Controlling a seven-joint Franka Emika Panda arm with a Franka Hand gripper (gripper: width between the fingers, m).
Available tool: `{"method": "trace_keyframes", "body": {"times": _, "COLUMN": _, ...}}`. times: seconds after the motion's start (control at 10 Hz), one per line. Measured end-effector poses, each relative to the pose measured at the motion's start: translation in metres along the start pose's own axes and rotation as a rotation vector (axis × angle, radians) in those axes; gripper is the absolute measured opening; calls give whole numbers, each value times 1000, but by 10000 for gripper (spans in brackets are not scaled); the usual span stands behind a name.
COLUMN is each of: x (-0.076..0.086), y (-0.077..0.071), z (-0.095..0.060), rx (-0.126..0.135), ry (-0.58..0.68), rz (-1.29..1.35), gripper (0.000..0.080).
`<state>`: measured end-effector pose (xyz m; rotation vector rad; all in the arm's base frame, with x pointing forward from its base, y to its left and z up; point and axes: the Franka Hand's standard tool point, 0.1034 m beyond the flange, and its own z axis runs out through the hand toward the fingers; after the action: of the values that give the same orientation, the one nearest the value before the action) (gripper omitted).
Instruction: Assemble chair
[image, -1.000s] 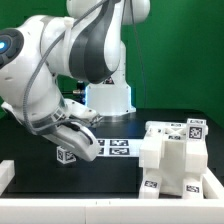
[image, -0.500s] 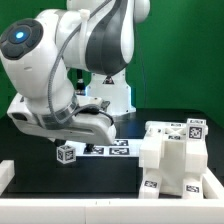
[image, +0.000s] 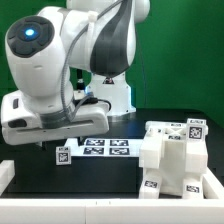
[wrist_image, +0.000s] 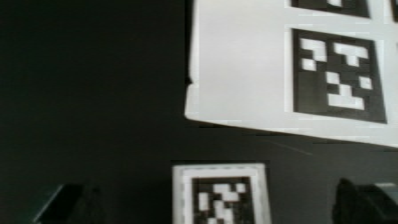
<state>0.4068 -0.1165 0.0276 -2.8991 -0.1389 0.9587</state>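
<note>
A small white chair piece (image: 63, 155) with a black-and-white tag lies on the black table, just off the marker board's (image: 105, 147) end at the exterior view's left. In the wrist view this piece (wrist_image: 219, 195) sits between the two dark fingertips (wrist_image: 63, 205) of my gripper (wrist_image: 219, 208), which is open and hangs above it without touching. The partly built chair (image: 170, 160), a blocky white assembly with several tags, stands at the exterior view's right. In the exterior view my fingertips are mostly hidden under the hand (image: 60, 118).
The marker board (wrist_image: 302, 70) lies close beside the small piece. A low white rim (image: 70, 205) runs along the table's near edge. The arm's base (image: 108, 98) stands behind the marker board.
The hand has turned and is still above the small piece. The piece stays on the table. The jaws remain open.
</note>
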Motion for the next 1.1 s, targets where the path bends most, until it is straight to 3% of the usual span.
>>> {"method": "trace_keyframes", "body": {"times": 0.2, "x": 3, "y": -9, "z": 6, "rx": -14, "ry": 15, "rz": 1, "gripper": 649}}
{"method": "trace_keyframes", "body": {"times": 0.3, "x": 6, "y": -7, "z": 8, "rx": -5, "ry": 8, "rz": 21, "gripper": 649}}
{"method": "trace_keyframes", "body": {"times": 0.4, "x": 11, "y": -2, "z": 5, "rx": 20, "ry": -12, "rz": 58, "gripper": 649}}
{"method": "trace_keyframes", "body": {"times": 0.6, "x": 21, "y": 7, "z": 4, "rx": 39, "ry": -33, "rz": 94, "gripper": 649}}
{"method": "trace_keyframes", "body": {"times": 1.0, "x": 20, "y": 10, "z": 3, "rx": 13, "ry": -123, "rz": 130, "gripper": 649}}
{"method": "trace_keyframes", "body": {"times": 1.1, "x": 15, "y": 7, "z": 7, "rx": 22, "ry": -190, "rz": 157, "gripper": 649}}
